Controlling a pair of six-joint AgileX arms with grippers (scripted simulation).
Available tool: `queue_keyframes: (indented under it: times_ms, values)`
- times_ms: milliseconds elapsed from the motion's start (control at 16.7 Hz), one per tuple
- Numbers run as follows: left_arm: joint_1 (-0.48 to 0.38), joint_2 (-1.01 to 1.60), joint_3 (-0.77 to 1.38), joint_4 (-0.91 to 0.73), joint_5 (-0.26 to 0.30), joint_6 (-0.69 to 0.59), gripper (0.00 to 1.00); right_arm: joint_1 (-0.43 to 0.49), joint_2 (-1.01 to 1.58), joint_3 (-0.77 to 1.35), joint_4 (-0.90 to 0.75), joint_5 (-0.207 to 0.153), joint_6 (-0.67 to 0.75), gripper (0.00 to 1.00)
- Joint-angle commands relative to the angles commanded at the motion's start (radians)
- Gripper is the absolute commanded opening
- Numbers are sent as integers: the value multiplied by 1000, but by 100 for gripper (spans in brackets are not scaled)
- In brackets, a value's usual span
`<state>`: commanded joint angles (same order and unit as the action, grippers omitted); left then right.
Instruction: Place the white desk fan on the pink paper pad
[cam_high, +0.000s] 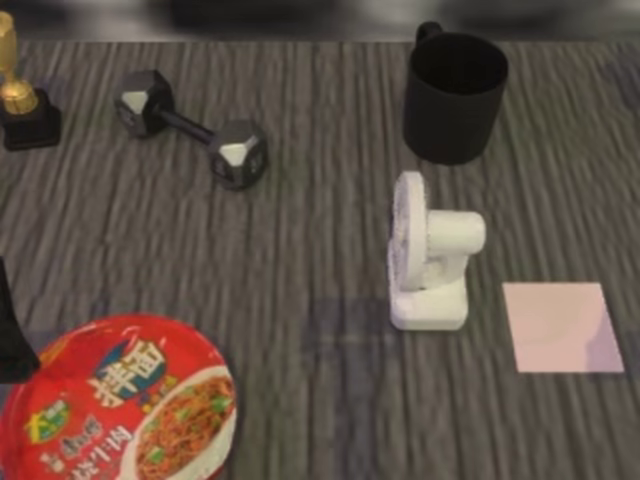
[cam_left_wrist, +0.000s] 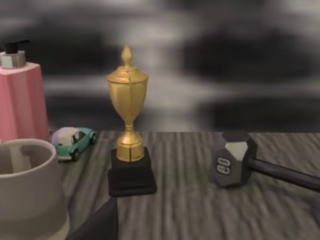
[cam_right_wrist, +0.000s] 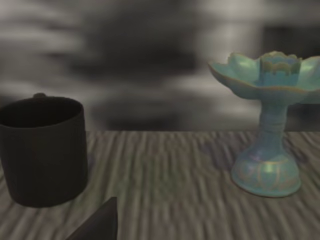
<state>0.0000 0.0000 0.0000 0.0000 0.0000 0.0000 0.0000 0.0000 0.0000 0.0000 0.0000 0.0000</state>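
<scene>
The fan (cam_high: 430, 255) stands on the tabletop (cam_high: 300, 260), a bit right of the middle. Its round grille faces left and its motor part sticks out to the right. Its square base sits flat on the tabletop. The pad (cam_high: 560, 327) lies flat just to the right of the fan, a little nearer. There is a small gap of bare tabletop between them, so the fan is not on the pad and does not touch it.

A black mug (cam_high: 455, 95) stands far behind the fan. A dumbbell (cam_high: 190, 128) lies left of the mug, on the far side. A gold trophy (cam_high: 22, 100) on a black block stands at the far left edge. A red noodle bowl (cam_high: 115, 400) sits at the near left corner.

A dark bit of the left arm (cam_high: 10, 330) shows at the left edge of the top view, just above the noodle bowl. Nothing is near the fan or the pad.

The left wrist view shows the trophy (cam_left_wrist: 127, 125) close up, with one end of the dumbbell (cam_left_wrist: 234, 159) beside it. It also shows a small toy car (cam_left_wrist: 74, 141), a pink bottle (cam_left_wrist: 20, 97) and a pale cup (cam_left_wrist: 27, 190). A dark tip of the left pincer (cam_left_wrist: 97, 225) pokes in at the edge, and I cannot tell if it is released or clenched.

The right wrist view shows the mug (cam_right_wrist: 44, 150) and a blue-green stand (cam_right_wrist: 265, 125) with a flower-shaped top. A dark tip of the right pincer (cam_right_wrist: 100, 222) shows there too, and I cannot tell its state either.
</scene>
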Motion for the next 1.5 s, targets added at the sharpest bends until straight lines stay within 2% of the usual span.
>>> queue_keyframes:
  times_ms: [300,660,960,1500]
  values:
    - [0,0,0,0,0,0,100,10,53,35,-38,3,4,100]
    - [0,0,0,0,0,0,100,75,367,300,-270,21,51,100]
    - [0,0,0,0,0,0,100,165,732,690,-539,32,136,100]
    - [0,0,0,0,0,0,100,366,1471,1584,-1057,25,359,100]
